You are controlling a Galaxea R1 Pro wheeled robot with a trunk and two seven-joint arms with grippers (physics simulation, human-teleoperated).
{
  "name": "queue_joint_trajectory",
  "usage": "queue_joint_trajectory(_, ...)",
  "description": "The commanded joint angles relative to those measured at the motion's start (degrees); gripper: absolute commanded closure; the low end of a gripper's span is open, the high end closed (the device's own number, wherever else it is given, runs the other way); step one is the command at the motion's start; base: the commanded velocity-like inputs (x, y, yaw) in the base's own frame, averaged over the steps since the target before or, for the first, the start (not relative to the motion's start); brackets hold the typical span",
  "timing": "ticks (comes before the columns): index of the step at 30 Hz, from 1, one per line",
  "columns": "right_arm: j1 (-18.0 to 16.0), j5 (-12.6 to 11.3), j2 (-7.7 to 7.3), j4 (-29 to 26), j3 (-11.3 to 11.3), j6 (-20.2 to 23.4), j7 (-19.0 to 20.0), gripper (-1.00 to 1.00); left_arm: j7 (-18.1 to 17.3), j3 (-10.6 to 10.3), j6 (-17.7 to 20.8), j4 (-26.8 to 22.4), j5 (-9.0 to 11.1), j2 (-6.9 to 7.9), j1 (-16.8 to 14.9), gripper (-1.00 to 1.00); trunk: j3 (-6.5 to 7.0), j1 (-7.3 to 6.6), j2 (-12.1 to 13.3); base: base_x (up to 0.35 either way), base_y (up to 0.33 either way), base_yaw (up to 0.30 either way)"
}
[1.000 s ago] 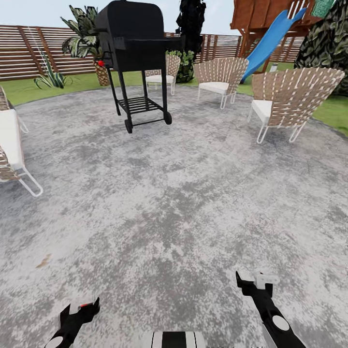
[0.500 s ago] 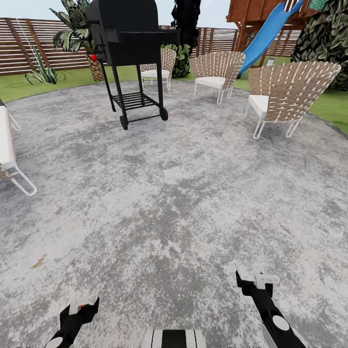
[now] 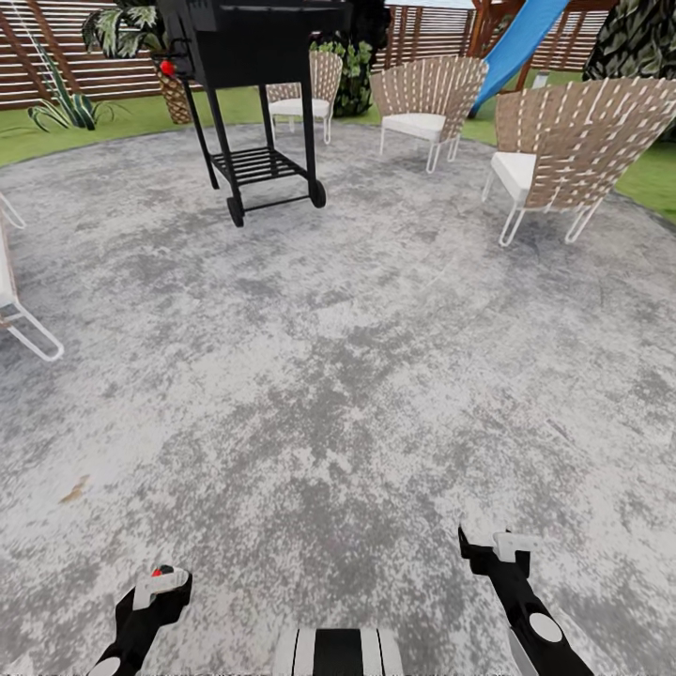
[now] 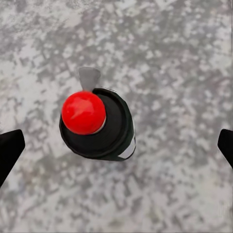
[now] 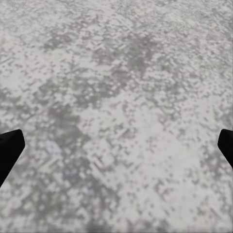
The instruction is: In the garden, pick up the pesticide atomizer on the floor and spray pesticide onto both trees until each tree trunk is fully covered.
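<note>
The pesticide atomizer [image 4: 97,124] is a small dark sprayer with a red cap and a pale label. It stands on the grey paving below the open fingers of my left gripper [image 4: 116,145]. In the head view its red spot [image 3: 161,570] sits at the tip of the left gripper [image 3: 155,591], low on the left. The dark fingertips [image 4: 9,148] show at the frame edges. My right gripper [image 3: 488,549] is low on the right, open and empty, with bare paving between its fingers [image 5: 9,150]. Dark trees show behind the grill and at the top right. The garden's lawn [image 3: 113,117] and slatted fence [image 3: 84,56] lie far ahead.
A black grill on wheels [image 3: 253,47] stands ahead on the left. Woven chairs [image 3: 422,94] [image 3: 573,141] ring the round patio on the right, and a chair leg [image 3: 28,329] shows at the left edge. A blue slide [image 3: 521,38] and a scaly palm [image 3: 174,94] stand behind.
The whole head view has shifted: grill, chairs and fence sit higher and nearer, so the camera has moved. The atomizer's red spot sits slightly higher at the left gripper.
</note>
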Motion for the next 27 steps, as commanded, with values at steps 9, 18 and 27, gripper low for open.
queue_joint_trajectory(9,-0.02,-0.48,-0.02,0.03,0.2,-0.2,-0.08,-1.0,-0.08,0.0,-0.71,0.06,0.39,-0.01,-0.06,-1.0,-0.25,-0.01,-0.01,0.0,0.0,0.0)
queue_joint_trajectory(18,-0.02,-0.43,-0.02,0.03,0.12,-0.2,-0.08,-1.0,-0.08,0.26,-0.98,-0.01,0.48,-0.01,-0.11,-1.0,-2.62,0.22,-0.13,0.0,0.0,0.083)
queue_joint_trajectory(27,-0.02,-0.42,-0.02,0.03,0.19,-0.2,-0.08,-1.0,-0.08,0.5,-1.01,0.0,0.8,0.02,-0.11,-1.0,-4.02,0.32,-0.19,0.0,0.0,0.128)
